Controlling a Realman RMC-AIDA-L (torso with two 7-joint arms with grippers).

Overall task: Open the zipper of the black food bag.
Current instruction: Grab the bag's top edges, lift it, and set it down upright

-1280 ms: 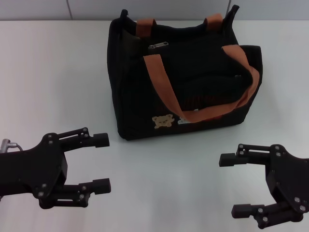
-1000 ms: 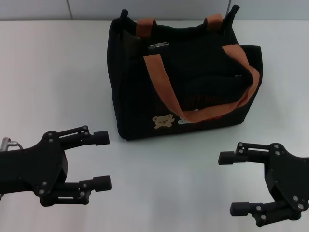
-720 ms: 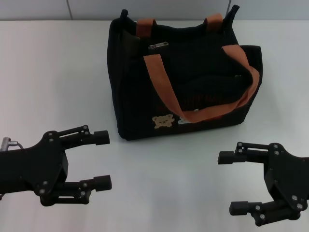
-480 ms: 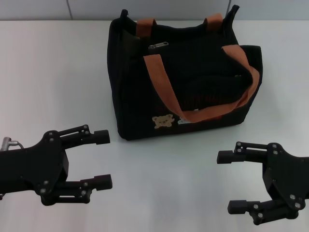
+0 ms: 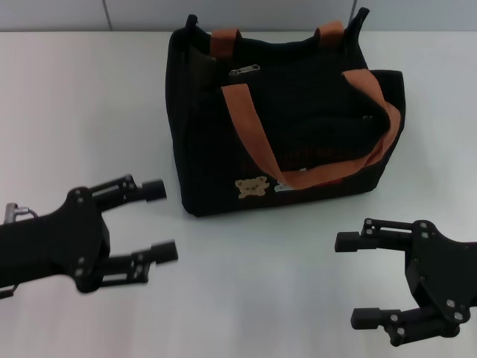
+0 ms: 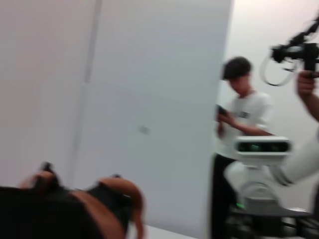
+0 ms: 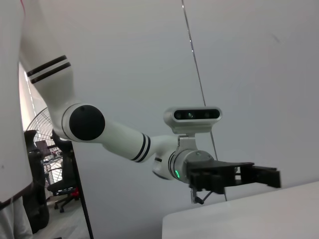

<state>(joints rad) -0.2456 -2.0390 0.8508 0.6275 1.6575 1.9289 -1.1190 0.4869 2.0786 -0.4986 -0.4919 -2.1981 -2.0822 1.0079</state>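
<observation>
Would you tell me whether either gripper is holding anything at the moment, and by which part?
Nothing is held. The left gripper and right gripper are both open over the table, short of the black food bag.

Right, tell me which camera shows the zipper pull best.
The head view: the small silver zipper pull sits in plain sight on top of the black bag, near the rear handle. The left wrist view catches only the bag's blurred top edge and handles, with no pull visible. The right wrist view shows no bag at all, only the left gripper.
</observation>
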